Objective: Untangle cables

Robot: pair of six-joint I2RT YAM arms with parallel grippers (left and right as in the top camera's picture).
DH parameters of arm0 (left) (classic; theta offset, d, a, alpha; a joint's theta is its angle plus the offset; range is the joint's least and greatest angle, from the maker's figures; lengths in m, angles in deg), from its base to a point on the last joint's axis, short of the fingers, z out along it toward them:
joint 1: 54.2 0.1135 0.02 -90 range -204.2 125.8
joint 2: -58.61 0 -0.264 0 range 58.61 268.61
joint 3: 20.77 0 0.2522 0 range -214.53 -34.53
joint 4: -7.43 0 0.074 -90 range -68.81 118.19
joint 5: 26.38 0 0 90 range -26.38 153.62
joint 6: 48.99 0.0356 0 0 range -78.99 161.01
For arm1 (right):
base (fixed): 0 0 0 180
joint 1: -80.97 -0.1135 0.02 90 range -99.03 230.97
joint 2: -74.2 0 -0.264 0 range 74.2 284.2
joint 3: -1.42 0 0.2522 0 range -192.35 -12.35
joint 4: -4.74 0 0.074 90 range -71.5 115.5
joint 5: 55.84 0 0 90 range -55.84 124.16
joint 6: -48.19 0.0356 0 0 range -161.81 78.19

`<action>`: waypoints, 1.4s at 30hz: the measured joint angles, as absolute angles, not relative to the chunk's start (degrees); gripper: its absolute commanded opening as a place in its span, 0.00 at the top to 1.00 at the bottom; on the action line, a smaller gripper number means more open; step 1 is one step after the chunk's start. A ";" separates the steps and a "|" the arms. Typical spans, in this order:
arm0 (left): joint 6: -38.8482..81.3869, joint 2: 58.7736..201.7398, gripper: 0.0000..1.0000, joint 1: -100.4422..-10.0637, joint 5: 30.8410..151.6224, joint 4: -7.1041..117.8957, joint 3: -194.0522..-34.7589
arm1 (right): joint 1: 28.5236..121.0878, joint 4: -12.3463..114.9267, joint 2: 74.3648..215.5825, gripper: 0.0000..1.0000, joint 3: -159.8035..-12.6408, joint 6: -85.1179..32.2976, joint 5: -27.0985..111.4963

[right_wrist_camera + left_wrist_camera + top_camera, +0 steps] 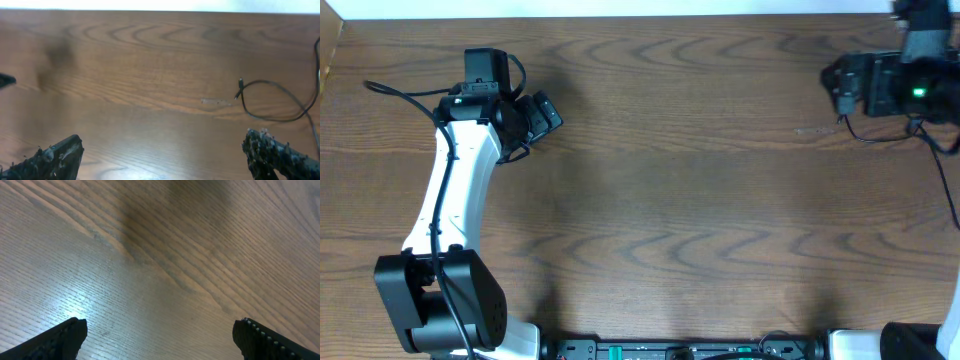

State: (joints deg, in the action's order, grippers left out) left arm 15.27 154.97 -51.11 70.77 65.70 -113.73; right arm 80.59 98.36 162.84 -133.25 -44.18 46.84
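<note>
Wood-grain table [700,220]: left arm [450,190] slants from seven o'clock up to ten o'clock. The left gripper [160,327] and right gripper [164,141] both hold their jaws wide apart above the wood. Black cable [240,92]: thin plugged loop at two o'clock beside the right gripper, plain in the right wrist view, only a faint line overhead.

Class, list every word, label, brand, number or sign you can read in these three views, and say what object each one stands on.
No text can be read in any view.
Brown wood-grain table: grain only, no print.
Black bar at the table's near edge: small green and pale marks, too small to read.
Black housing on the right arm: a green light, no lettering visible.
</note>
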 measured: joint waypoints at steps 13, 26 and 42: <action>15.29 154.97 0.02 -51.11 70.77 65.70 -113.73 | 64.83 71.10 149.97 0.01 -112.48 -44.35 37.07; 15.29 154.97 0.02 -51.11 70.80 65.77 -113.73 | 65.68 30.58 120.99 0.01 -60.90 -47.09 36.66; 15.27 155.01 0.02 -51.11 70.77 65.66 -113.64 | 72.94 6.19 83.13 0.01 -18.00 -47.48 37.34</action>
